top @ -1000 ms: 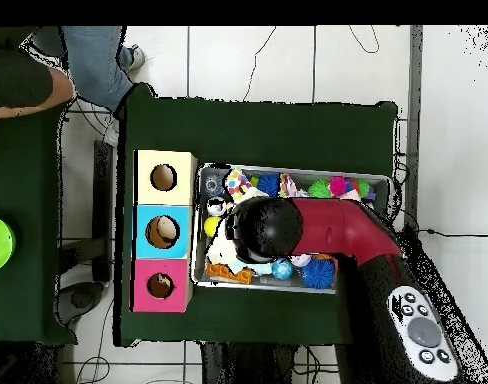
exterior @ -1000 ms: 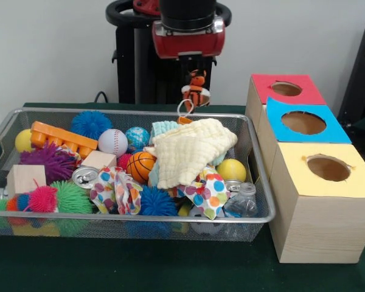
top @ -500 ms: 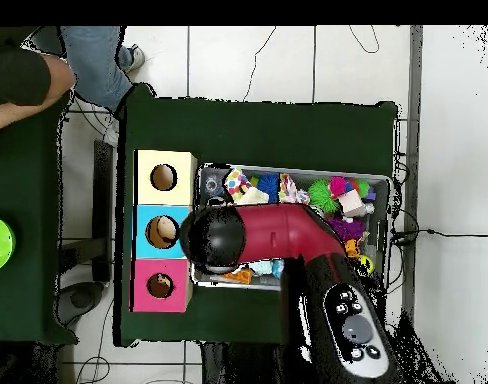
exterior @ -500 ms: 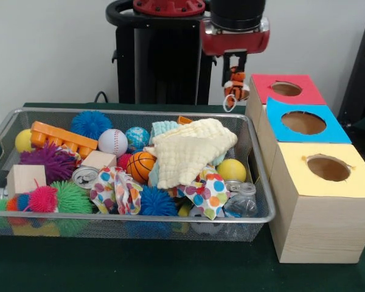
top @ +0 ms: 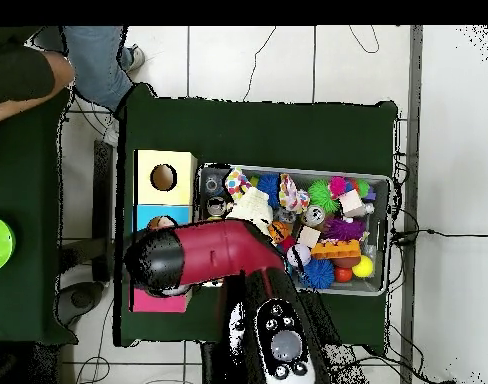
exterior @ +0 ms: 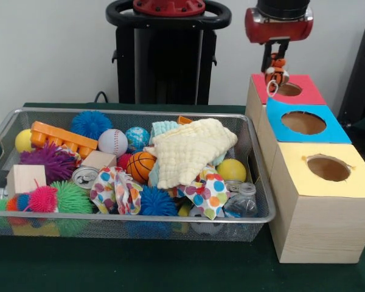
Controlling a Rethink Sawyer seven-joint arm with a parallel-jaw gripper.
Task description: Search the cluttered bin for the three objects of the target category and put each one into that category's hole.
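Little orange-and-black striped tiger plush with a white ring dangling underneath, hanging upright, pinched at the top between the fingers. Sits just below them, right over the red box's hole.

We identify the setting as a robotics laboratory. Indicators: a worktop under dark green cloth, loose cables trailing over a pale tiled floor, a plain wall, and a second green-covered surface, probably another test station, with a person beside it.
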